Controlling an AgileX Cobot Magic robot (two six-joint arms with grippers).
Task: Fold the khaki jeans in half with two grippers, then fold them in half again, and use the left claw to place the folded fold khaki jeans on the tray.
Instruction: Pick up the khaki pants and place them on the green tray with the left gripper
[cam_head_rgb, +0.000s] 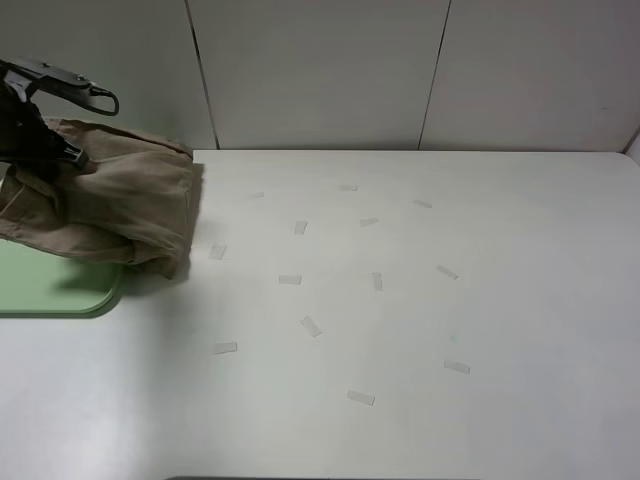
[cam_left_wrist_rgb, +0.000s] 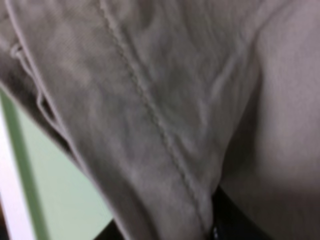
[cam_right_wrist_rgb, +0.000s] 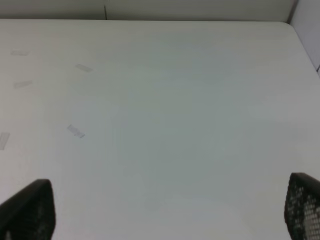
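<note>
At the table's (cam_head_rgb: 420, 330) far left edge the left gripper (cam_head_rgb: 50, 150) is closed on the folded jeans (cam_head_rgb: 125, 205), holding the bundle over the tray (cam_head_rgb: 50, 290). In the overhead view the cloth covers much of the tray, and one end hangs past its right rim above the table (whether the fabric touches the tray I cannot tell). The left wrist view shows blurred khaki seams with a green strip beside them. The right gripper (cam_right_wrist_rgb: 165, 210) hangs wide open over bare table, holding nothing. Small tape strips (cam_head_rgb: 311, 326) dot the table.
</note>
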